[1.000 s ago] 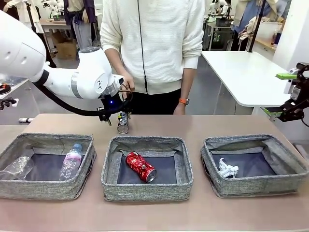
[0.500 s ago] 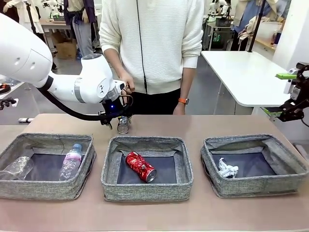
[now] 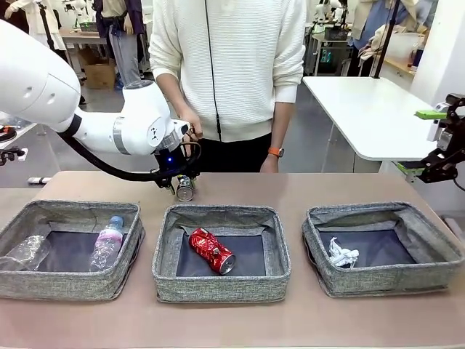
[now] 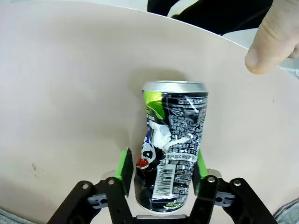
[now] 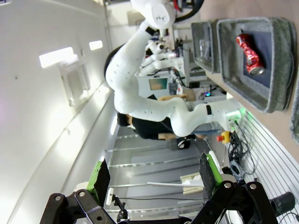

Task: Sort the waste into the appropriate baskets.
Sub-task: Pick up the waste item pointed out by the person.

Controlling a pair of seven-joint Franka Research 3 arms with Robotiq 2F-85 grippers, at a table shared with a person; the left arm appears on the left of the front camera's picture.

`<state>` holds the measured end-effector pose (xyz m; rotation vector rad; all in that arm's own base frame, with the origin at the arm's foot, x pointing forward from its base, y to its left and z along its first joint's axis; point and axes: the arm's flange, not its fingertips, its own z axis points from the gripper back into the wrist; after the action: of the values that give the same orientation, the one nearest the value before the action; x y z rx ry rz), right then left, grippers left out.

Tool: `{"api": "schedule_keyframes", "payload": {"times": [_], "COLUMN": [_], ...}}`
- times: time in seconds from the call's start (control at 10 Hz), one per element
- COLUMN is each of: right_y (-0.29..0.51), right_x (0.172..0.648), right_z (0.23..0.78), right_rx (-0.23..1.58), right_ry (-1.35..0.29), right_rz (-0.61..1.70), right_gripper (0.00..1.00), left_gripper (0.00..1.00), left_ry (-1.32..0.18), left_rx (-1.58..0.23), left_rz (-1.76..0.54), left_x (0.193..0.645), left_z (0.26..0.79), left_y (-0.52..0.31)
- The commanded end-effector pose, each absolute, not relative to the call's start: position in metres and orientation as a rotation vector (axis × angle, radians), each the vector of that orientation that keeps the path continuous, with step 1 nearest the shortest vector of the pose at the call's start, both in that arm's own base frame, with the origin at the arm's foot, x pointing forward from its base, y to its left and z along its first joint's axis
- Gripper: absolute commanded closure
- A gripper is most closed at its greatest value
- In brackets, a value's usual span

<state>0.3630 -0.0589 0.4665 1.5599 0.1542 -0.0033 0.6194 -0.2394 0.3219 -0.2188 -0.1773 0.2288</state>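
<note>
As the left gripper [image 4: 161, 169] narrows from wide open a second ago, its pads [image 4: 124, 164] flank the dark can [image 4: 172, 140] lying behind the middle basket [image 3: 221, 283]; contact unclear. Right gripper [image 5: 154, 175] stands open, idle.

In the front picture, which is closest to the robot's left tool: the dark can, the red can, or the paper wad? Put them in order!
From the left tool:
1. Dark can, between its fingers.
2. Red can, middle basket.
3. Paper wad, right basket.
</note>
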Motion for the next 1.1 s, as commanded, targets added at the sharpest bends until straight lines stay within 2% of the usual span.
{"api": "schedule_keyframes", "payload": {"times": [0.0, 0.1, 0.2, 0.3, 0.7, 0.8, 0.9, 1.0], "right_y": [-0.057, -0.057, -0.057, -0.057, -0.057, -0.057, -0.057, -0.057], "right_x": [0.362, 0.362, 0.362, 0.362, 0.362, 0.362, 0.362, 0.362], "right_z": [0.468, 0.468, 0.468, 0.468, 0.468, 0.468, 0.468, 0.468], "right_rx": [1.559, 1.559, 1.559, 1.559, 1.559, 1.559, 1.559, 1.559], "right_ry": [0.143, 0.143, 0.143, 0.143, 0.143, 0.143, 0.143, 0.143], "right_rz": [-0.003, -0.003, -0.003, -0.003, -0.003, -0.003, -0.003, -0.003], "right_gripper": [0.00, 0.00, 0.00, 0.00, 0.00, 0.00, 0.00, 0.00], "left_gripper": [1.00, 0.87, 0.97, 1.00, 1.00, 1.00, 1.00, 1.00], "left_ry": [-0.182, -0.181, -0.181, -0.181, -0.178, -0.175, -0.153, -0.068], "left_rx": [-0.236, -0.235, -0.234, -0.234, -0.232, -0.239, -0.210, -0.235], "left_rz": [0.219, 0.219, 0.218, 0.219, 0.216, 0.217, 0.274, 0.233], "left_x": [0.623, 0.623, 0.623, 0.623, 0.622, 0.610, 0.580, 0.540], "left_z": [0.323, 0.322, 0.322, 0.323, 0.324, 0.336, 0.361, 0.392], "left_y": [-0.239, -0.240, -0.240, -0.240, -0.240, -0.237, -0.237, -0.236]}}
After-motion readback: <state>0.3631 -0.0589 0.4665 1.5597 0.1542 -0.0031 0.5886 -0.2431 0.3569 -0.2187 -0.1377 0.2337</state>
